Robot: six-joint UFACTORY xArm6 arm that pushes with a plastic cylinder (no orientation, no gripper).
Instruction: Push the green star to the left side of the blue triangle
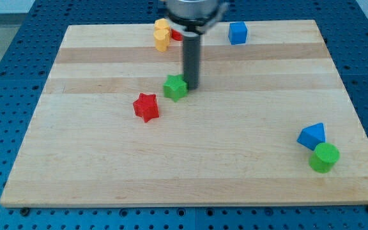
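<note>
The green star [175, 87] lies on the wooden board a little left of centre in the view's upper half. My tip [191, 87] rests just at the star's right side, touching or nearly touching it. The blue triangle [312, 135] lies far off at the view's lower right. The rod rises straight up from the tip to the arm's end at the view's top.
A red star [146, 107] lies just left and below the green star. A green cylinder [324, 157] sits right below the blue triangle. Yellow blocks [162, 34] and a partly hidden red block [177, 36] lie at the top. A blue cube [237, 32] is at top right.
</note>
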